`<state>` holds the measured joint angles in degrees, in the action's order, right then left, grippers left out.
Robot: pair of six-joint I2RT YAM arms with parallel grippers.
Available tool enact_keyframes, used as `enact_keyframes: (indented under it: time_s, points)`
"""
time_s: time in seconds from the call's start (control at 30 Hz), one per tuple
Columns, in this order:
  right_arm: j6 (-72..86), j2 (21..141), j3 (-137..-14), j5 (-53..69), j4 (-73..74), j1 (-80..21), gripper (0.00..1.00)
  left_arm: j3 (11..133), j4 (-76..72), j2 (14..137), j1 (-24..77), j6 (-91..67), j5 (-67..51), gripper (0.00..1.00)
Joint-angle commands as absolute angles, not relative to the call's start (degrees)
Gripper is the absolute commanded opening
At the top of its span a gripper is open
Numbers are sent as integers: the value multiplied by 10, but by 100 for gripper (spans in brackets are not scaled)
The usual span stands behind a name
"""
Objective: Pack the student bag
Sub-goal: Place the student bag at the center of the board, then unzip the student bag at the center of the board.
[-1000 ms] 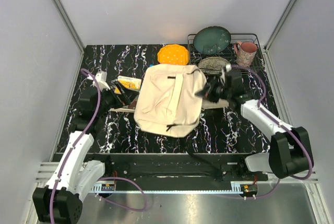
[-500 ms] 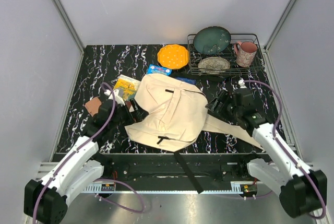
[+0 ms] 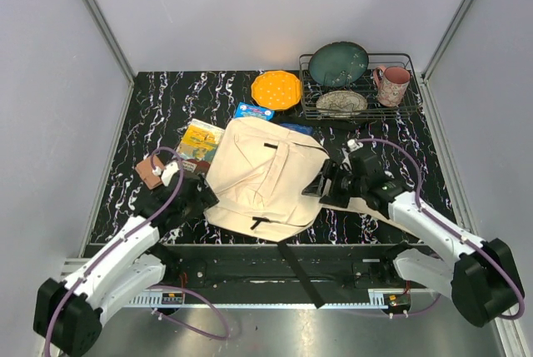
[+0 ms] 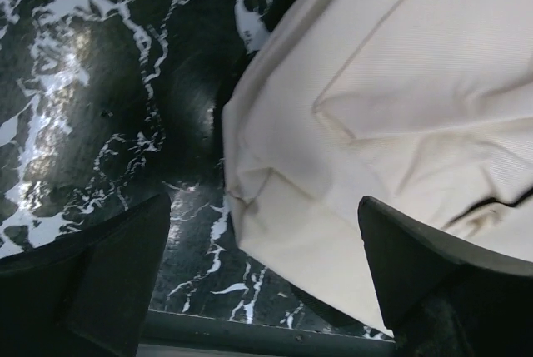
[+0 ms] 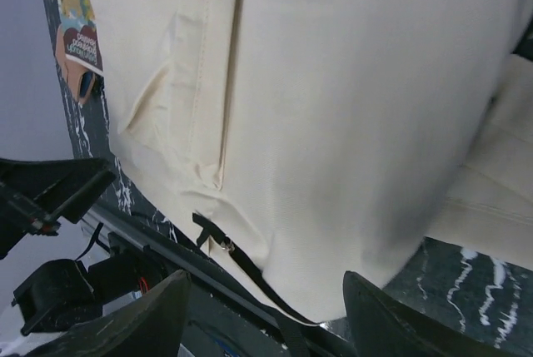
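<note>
The student bag (image 3: pixel 265 176) lies flat mid-frame (apparently closed). The left gripper (image 3: pixel 202 196) and right gripper (image 3: pixel 325 184) flank it, both spread wide and grasping nothing, likely ready to reposition it.

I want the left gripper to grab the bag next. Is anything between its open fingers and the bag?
Nothing visible does. The left gripper hangs open above the table, and the corner of the student bag lies right in front of it.

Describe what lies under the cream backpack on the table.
A blue booklet pokes out from beneath the backpack's far edge; a yellow book shows at its left edge. How far they run underneath, and anything else below, is covered by the fabric.
</note>
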<state>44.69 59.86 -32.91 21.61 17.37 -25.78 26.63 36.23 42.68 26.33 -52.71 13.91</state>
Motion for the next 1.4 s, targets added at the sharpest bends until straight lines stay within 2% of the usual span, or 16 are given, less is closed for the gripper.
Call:
enact_keyframes:
  time_s: [0.0, 0.1, 0.23, 0.43, 0.47, 0.57, 0.6, 0.73, 0.93, 1.0, 1.03, 1.2, 1.37]
  points:
    - [468, 624, -350, 233, 105, -301, 78, 260, 373, 468, 272, -570, 180, 99]
    - [478, 633, -362, 230, 95, -330, 77, 241, 325, 469, 272, -566, 157, 98]
    - [511, 640, -361, 226, 63, -366, 70, 211, 262, 445, 272, -565, 140, 88]
    - [537, 693, -366, 188, 33, -432, 66, 189, 225, 417, 272, -555, 124, 79]
    - [524, 704, -373, 181, 33, -441, 60, 187, 222, 417, 272, -554, 122, 78]
    - [472, 750, -418, 149, 34, -488, 56, 182, 198, 422, 272, -543, 110, 71]
    - [457, 773, -429, 134, 37, -498, 56, 179, 191, 424, 272, -539, 100, 67]
    - [416, 822, -479, 73, 82, -544, 56, 178, 165, 439, 272, -533, 88, 63]
    - [415, 854, -492, 50, 84, -545, 56, 181, 172, 447, 272, -525, 98, 64]
    - [419, 862, -497, 48, 85, -545, 57, 178, 180, 442, 272, -529, 109, 71]
    - [420, 863, -499, 47, 86, -546, 57, 176, 188, 439, 272, -531, 113, 83]
    - [424, 863, -504, 22, 91, -546, 59, 173, 200, 434, 272, -527, 132, 89]
    - [423, 874, -500, 18, 104, -545, 60, 179, 197, 458, 272, -522, 129, 90]
